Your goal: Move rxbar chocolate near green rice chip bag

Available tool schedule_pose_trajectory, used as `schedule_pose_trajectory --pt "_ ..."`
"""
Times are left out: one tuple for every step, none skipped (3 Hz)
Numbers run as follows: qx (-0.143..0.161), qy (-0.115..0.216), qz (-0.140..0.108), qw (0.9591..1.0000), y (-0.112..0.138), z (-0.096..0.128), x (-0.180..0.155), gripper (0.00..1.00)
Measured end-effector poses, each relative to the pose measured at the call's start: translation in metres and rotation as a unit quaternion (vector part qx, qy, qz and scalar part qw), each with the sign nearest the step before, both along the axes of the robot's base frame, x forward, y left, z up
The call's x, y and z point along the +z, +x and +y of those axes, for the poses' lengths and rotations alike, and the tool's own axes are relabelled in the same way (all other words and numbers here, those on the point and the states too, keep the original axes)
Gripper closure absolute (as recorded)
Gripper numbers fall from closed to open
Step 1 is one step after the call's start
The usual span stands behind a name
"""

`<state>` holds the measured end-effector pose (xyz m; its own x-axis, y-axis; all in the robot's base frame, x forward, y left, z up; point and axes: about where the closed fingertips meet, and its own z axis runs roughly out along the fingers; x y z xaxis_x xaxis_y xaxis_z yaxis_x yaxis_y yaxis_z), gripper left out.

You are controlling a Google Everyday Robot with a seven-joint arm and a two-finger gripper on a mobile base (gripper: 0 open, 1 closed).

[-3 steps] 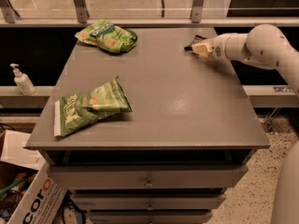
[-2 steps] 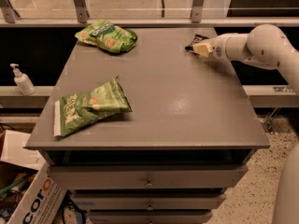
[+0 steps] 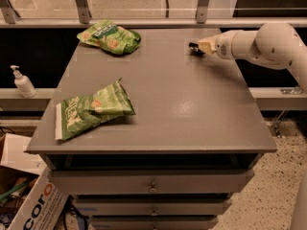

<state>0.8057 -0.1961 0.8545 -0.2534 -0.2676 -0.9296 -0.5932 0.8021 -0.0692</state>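
Note:
The gripper [image 3: 197, 47] is at the back right of the grey table [image 3: 192, 109], its arm reaching in from the right. It is shut on the rxbar chocolate [image 3: 193, 45], of which only a small dark end shows between the pale fingers, just above the tabletop. The green rice chip bag [image 3: 110, 36], puffy with a dark-green band and orange-red round pictures, lies at the back left of the table, well to the left of the gripper.
A longer, flatter green bag with a white end strip [image 3: 91, 110] lies at the front left of the table. A soap dispenser [image 3: 22, 82] stands on a ledge to the left. A cardboard box [image 3: 29, 207] sits on the floor at the lower left.
The gripper with the dark bar has shifted slightly left and up. Both bags have not moved.

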Motion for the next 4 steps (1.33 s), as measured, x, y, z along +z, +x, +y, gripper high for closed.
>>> schedule_pose_trajectory --pt "0.046 0.004 -0.006 0.9989 -0.018 0.030 0.018 1.00" --pt "0.101 -0.006 0.005 0.9949 -0.032 0.062 0.020 1.00" --pt "0.171 -0.022 0.024 0.9848 -0.041 0.099 0.007 1.00" --pt "0.241 -0.040 0.049 0.9685 -0.048 0.136 -0.013 1.00"
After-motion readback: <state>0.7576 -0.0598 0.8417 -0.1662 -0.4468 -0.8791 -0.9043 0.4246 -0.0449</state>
